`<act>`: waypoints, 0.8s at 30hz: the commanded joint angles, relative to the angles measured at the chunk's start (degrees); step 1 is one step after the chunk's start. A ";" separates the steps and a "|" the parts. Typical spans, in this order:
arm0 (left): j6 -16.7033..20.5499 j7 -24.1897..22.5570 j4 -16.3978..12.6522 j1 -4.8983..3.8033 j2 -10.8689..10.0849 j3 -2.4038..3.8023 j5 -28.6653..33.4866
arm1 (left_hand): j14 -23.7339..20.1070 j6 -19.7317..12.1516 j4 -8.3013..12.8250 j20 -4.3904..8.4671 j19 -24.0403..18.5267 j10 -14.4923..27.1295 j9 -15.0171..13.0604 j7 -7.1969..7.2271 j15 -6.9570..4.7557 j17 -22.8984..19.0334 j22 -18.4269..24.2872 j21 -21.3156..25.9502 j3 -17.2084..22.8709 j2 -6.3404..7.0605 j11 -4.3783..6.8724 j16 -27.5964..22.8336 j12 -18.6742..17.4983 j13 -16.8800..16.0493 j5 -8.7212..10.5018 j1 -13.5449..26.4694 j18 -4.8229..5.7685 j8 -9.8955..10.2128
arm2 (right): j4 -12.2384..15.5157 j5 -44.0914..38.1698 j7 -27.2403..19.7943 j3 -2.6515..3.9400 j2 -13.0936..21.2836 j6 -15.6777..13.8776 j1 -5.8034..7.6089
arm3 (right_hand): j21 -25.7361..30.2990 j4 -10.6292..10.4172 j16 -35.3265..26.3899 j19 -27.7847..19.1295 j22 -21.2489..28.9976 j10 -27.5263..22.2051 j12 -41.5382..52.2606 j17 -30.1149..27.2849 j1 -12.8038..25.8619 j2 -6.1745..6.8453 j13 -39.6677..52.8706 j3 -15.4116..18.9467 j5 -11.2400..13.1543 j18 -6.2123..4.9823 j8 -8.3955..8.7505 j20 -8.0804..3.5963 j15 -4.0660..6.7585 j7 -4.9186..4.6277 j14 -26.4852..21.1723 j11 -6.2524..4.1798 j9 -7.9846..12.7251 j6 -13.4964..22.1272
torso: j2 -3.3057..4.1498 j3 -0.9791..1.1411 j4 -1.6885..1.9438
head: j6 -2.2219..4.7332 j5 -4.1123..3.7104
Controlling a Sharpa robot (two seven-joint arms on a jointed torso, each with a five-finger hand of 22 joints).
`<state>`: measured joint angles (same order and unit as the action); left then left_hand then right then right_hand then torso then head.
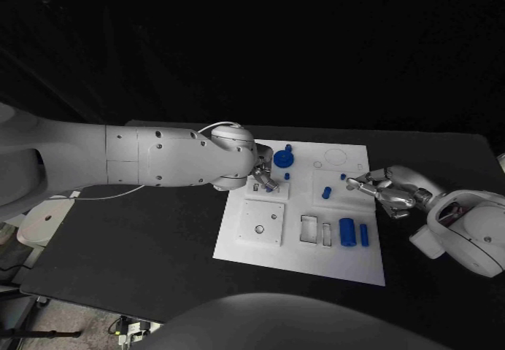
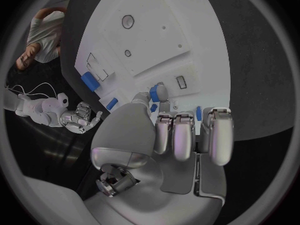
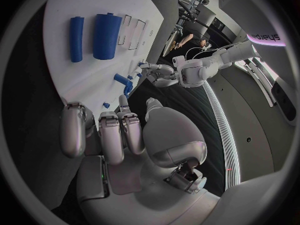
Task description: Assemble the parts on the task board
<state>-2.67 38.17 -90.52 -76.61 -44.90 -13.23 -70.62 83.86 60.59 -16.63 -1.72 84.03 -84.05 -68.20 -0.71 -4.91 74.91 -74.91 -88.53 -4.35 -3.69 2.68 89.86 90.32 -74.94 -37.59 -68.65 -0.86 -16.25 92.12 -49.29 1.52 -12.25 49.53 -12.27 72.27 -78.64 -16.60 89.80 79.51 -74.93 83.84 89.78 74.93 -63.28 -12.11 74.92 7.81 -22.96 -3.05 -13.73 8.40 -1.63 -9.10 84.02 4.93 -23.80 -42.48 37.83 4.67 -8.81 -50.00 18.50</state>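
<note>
The white task board (image 1: 276, 251) lies mid-table. My left hand (image 1: 266, 177) hovers over its far left part, by a small slot. In the left wrist view the thumb tip lies against a small blue part (image 2: 154, 91); whether it is pinched is unclear. A round blue part (image 1: 284, 157) stands just beyond that hand, and a small blue peg (image 1: 286, 176) is beside it. My right hand (image 1: 384, 188) is at the board's right edge and holds nothing, its fingers near a tiny blue peg (image 1: 343, 176). A blue peg (image 1: 326, 193) stands mid-board. Two blue cylinders (image 1: 347, 232) (image 3: 106, 35) lie near the right edge.
A raised square plate with a hole (image 1: 261, 221) and rectangular slots (image 1: 309, 228) lie on the board's near half. Bare black table (image 1: 147, 240) surrounds the board. My bulky left forearm (image 1: 157, 157) hangs over the table's left side.
</note>
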 commanded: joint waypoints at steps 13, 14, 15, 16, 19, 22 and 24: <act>-0.19 -0.01 -0.43 0.03 -0.59 -0.01 -0.73 | 6.14 -0.58 0.15 0.38 4.97 -5.95 0.00 0.00 -0.28 15.09 -14.54 0.16 0.85 -0.26 0.08 0.14 -0.32 -15.06 -0.12 -0.54 0.45 0.34 | 0.05 -0.25 -0.17 -0.02 0.08 0.67 -0.06 | 0.25 0.12 0.20 -0.37 -10.44 6.16 0.22 15.07 -0.35 -0.10 15.08 0.07 -0.24 -0.44 -0.07 0.02 -0.50 -0.32 5.98 0.41 0.06 -0.18 | -0.02 0.02 0.02 | 0.00 0.17; -0.22 -0.01 -0.44 0.03 -0.61 -0.01 -0.73 | 6.14 -0.58 0.15 0.38 4.95 -5.95 -0.01 0.00 -0.28 15.09 -14.53 0.19 0.87 -0.25 0.08 0.14 -0.32 -15.06 -0.15 -0.57 0.44 0.34 | 0.04 -0.25 -0.17 -0.02 0.08 0.67 -0.06 | 0.25 0.12 0.20 -0.37 -10.44 6.16 0.22 15.07 -0.35 -0.10 15.08 0.07 -0.24 -0.44 -0.07 0.02 -0.50 -0.32 5.98 0.41 0.06 -0.18 | -0.03 0.02 0.02 | 0.00 0.19; -0.28 0.00 -0.46 0.03 -0.65 -0.01 -0.73 | 6.14 -0.58 0.15 0.38 4.95 -5.95 -0.01 0.00 -0.28 15.09 -14.53 0.19 0.87 -0.25 0.08 0.14 -0.32 -15.06 -0.15 -0.57 0.44 0.34 | 0.04 -0.25 -0.17 -0.02 0.07 0.67 -0.06 | 0.25 0.12 0.20 -0.37 -10.44 6.16 0.22 15.07 -0.35 -0.10 15.08 0.07 -0.24 -0.44 -0.07 0.02 -0.50 -0.32 5.98 0.41 0.06 -0.18 | -0.04 0.03 0.03 | 0.00 0.18; -0.34 0.01 -0.46 0.03 -0.68 -0.01 -0.73 | 6.14 -0.58 0.15 0.38 4.95 -5.95 -0.01 0.00 -0.28 15.09 -14.53 0.19 0.87 -0.25 0.08 0.14 -0.32 -15.06 -0.15 -0.57 0.44 0.34 | 0.03 -0.25 -0.17 -0.02 0.06 0.67 -0.07 | 0.25 0.12 0.20 -0.37 -10.44 6.16 0.22 15.07 -0.35 -0.10 15.08 0.07 -0.24 -0.44 -0.07 0.02 -0.50 -0.32 5.98 0.41 0.06 -0.18 | -0.03 0.03 0.03 | 0.00 0.20; -0.46 0.04 -0.49 0.03 -0.75 -0.02 -0.73 | 6.14 -0.58 0.15 0.38 4.95 -5.95 -0.01 0.00 -0.28 15.09 -14.53 0.19 0.87 -0.25 0.08 0.14 -0.32 -15.06 -0.15 -0.57 0.44 0.34 | 0.02 -0.25 -0.15 -0.02 0.04 0.68 -0.07 | 0.25 0.12 0.20 -0.37 -10.44 6.16 0.22 15.07 -0.35 -0.10 15.08 0.07 -0.24 -0.44 -0.07 0.02 -0.50 -0.32 5.98 0.41 0.06 -0.18 | -0.01 0.01 0.01 | 0.00 0.23; -0.49 0.05 -0.56 0.04 -0.82 -0.02 -0.73 | 6.14 -0.59 0.15 0.38 4.93 -5.95 -0.01 0.00 -0.27 15.09 -14.51 0.24 0.94 -0.25 0.08 0.14 -0.32 -15.06 -0.22 -0.62 0.43 0.36 | 0.03 -0.25 -0.12 -0.02 0.03 0.68 -0.08 | 0.25 0.12 0.20 -0.37 -10.44 6.16 0.22 15.07 -0.35 -0.10 15.08 0.07 -0.24 -0.44 -0.07 0.02 -0.50 -0.32 5.98 0.41 0.06 -0.18 | 0.02 -0.01 -0.05 | 0.00 0.23; -0.56 0.06 -0.57 0.04 -0.87 -0.02 -0.73 | 6.14 -0.59 0.15 0.37 4.91 -5.95 -0.02 0.00 -0.27 15.09 -14.51 0.26 0.98 -0.25 0.08 0.14 -0.32 -15.06 -0.25 -0.65 0.42 0.36 | 0.04 -0.25 -0.09 -0.02 0.04 0.67 -0.08 | 0.26 0.11 0.20 -0.37 -10.44 6.16 0.22 15.07 -0.35 -0.11 15.08 0.07 -0.23 -0.45 -0.06 0.02 -0.50 -0.32 5.98 0.41 0.07 -0.17 | 0.02 -0.02 -0.07 | 0.00 0.22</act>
<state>-2.67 38.21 -90.92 -76.58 -45.79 -13.26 -71.07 83.86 60.39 -16.49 -1.72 84.03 -84.04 -68.20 -0.92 -4.91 74.90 -74.91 -88.53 -3.83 -3.93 2.68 89.86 90.32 -74.93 -37.59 -68.89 -0.86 -16.25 92.08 -49.29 1.52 -12.26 49.58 -12.27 72.24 -78.64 -16.60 89.80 79.51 -74.91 83.84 89.78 74.92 -63.28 -12.11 74.92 7.81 -22.96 -3.05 -13.73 8.40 -1.63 -9.10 84.02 4.93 -23.80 -42.48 37.80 4.68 -8.81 -50.00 18.73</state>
